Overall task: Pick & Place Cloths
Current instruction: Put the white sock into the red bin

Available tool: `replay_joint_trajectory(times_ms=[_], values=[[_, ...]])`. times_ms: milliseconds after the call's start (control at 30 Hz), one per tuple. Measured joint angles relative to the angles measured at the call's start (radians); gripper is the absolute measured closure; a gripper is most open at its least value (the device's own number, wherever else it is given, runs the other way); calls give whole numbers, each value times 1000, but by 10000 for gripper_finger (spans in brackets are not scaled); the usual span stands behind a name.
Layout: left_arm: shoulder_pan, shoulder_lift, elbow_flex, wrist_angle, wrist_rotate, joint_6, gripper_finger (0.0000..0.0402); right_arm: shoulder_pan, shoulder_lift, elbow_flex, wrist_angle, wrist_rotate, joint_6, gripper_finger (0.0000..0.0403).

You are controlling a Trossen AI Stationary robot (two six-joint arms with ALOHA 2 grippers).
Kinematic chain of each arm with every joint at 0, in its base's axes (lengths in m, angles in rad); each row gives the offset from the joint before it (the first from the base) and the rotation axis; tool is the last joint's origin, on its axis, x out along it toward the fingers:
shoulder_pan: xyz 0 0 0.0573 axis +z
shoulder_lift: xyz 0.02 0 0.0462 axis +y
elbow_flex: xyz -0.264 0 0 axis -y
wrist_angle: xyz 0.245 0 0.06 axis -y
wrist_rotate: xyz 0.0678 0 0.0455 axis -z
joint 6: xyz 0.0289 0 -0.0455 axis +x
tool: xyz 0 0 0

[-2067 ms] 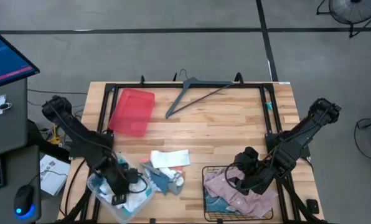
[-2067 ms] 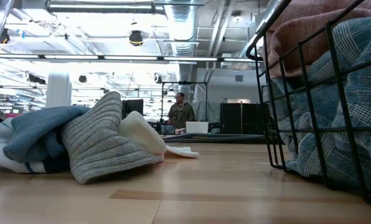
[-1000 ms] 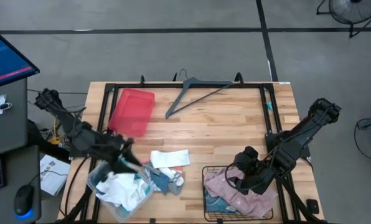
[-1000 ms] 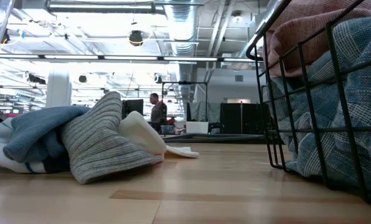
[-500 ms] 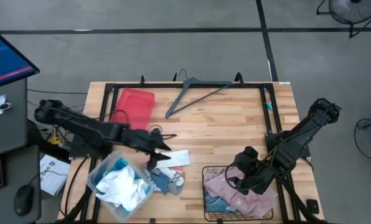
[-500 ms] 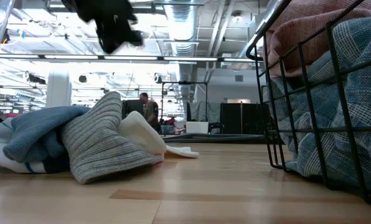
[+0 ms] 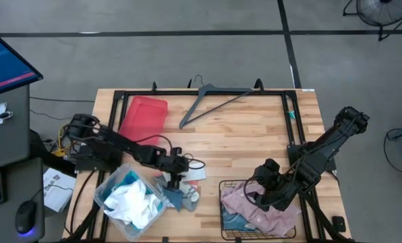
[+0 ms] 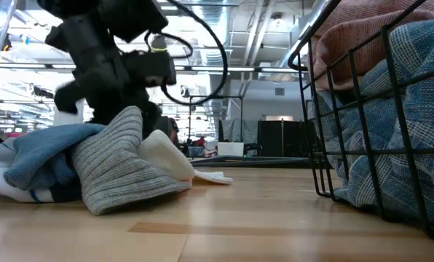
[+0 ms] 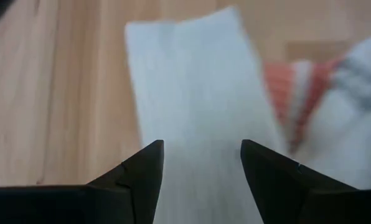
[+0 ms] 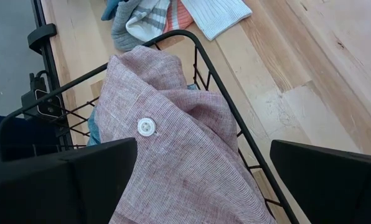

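Note:
A loose pile of cloths [image 7: 182, 191] lies at the table's near middle: a white ribbed one [image 9: 192, 93], a grey ribbed one [image 8: 115, 167], a blue one [image 8: 42, 149] and a striped one [image 10: 145, 22]. My left gripper [image 7: 177, 172] is open and points down over the pile, its fingers either side of the white cloth [image 7: 193, 171]. My right gripper [image 10: 201, 180] is open over a pale pink buttoned cloth [image 10: 173, 124], which lies in the wire basket [image 7: 222, 202]. A clear bin [image 7: 108, 189] holds white and turquoise cloths. My left gripper comes at the white ribbed cloth [image 9: 198, 143] from above, with its open fingers [image 9: 142, 168] on either side of a strip of it. I cannot tell whether they touch it. The cloth lies flat on the table.
A red tray [image 7: 144, 120] and a grey hanger [image 7: 211, 101] lie at the far side. The basket's wire wall [image 8: 326, 109] stands at the near right. Bare wood shows between the hanger and the pile.
My left gripper has come up from over the clear bin, swung toward the table's right edge and come down over the loose pile. The white cloth in the bin lies uncovered. The right arm has kept still.

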State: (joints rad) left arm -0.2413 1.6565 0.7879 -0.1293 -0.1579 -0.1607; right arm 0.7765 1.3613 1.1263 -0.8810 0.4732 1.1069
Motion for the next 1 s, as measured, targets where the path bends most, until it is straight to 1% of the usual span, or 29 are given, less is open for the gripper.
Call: replay_joint_trajectory(times_ms=[67,133,233,333,400,500,533,700,833,933,1000], values=[[0,20,0,3,-21,0,200,0,0,0,0,0,0,40],[2,37,0,-1,-19,0,207,0,0,0,0,0,0,40],[2,60,4,6,10,-1,233,0,0,0,0,0,0,40],[3,75,6,9,36,-16,275,0,0,0,0,0,0,40],[7,72,6,8,49,-51,312,0,0,0,0,0,0,40],[15,41,1,-13,72,-83,379,0,0,0,2,0,0,40],[18,26,-2,-23,76,-86,389,0,0,0,2,0,0,40],[24,-103,-2,-9,76,-91,399,0,0,0,2,0,0,40],[24,-254,-2,-5,51,-91,400,0,0,0,2,1,0,40],[24,-379,-1,-7,-23,-88,400,0,0,0,1,7,0,40],[24,-468,-1,-7,-104,-81,400,0,0,0,0,20,0,40]])
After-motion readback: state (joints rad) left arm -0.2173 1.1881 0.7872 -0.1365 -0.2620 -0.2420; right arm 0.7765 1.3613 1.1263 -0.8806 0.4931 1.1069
